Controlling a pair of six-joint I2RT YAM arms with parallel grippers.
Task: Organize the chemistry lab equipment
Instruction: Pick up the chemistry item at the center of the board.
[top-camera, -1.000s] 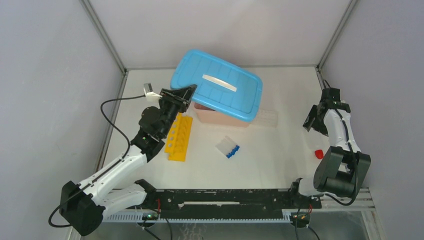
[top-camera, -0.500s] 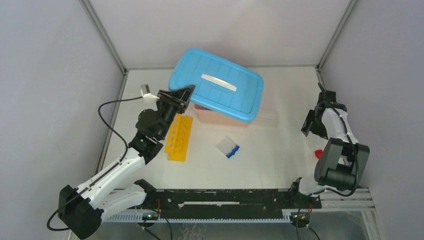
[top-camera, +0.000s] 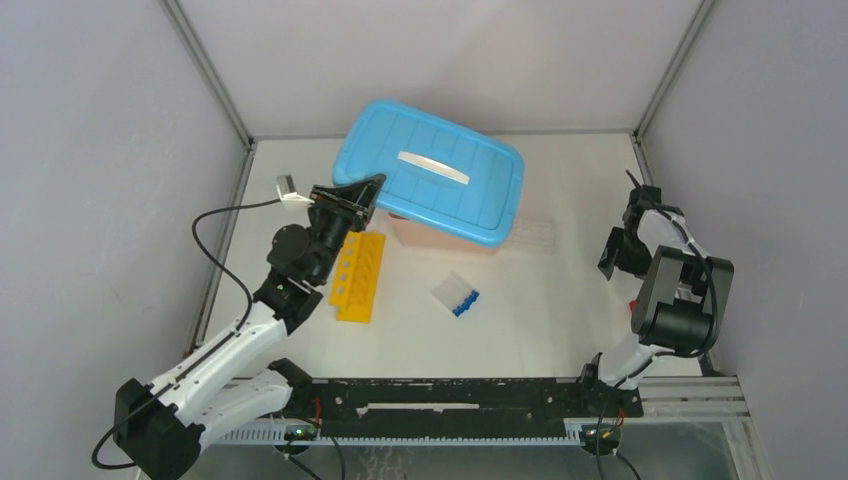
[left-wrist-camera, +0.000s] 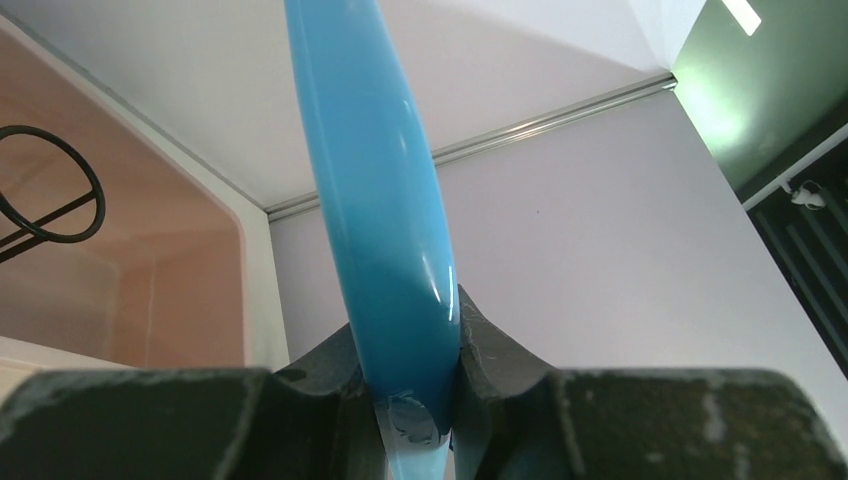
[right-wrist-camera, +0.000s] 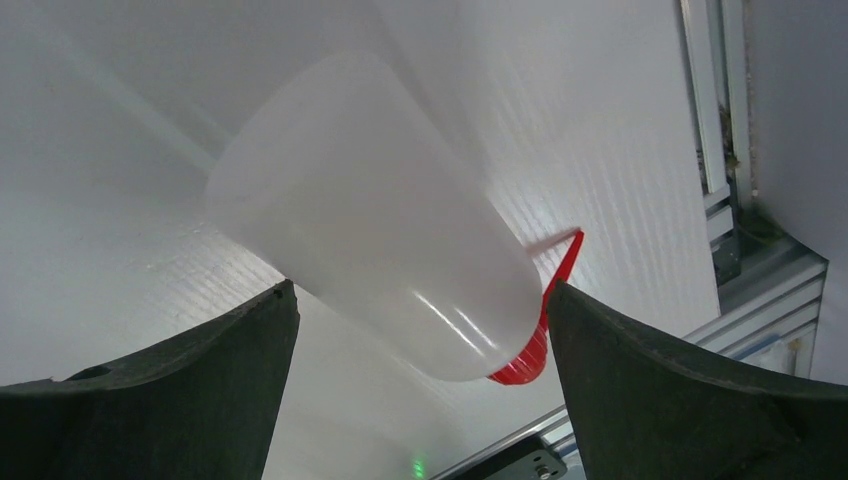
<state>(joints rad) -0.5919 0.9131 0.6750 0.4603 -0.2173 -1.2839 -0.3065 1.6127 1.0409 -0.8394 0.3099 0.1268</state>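
Pink bin at the back of a white desk, blue lid with white handle skewed over the bin, cloudy white squeeze bottle with a red end on its side, well right of the bin

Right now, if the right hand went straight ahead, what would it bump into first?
Most likely the cloudy white squeeze bottle with a red end, lying on its side. It sits straight ahead between the right hand's open fingers; how far is hard to tell.
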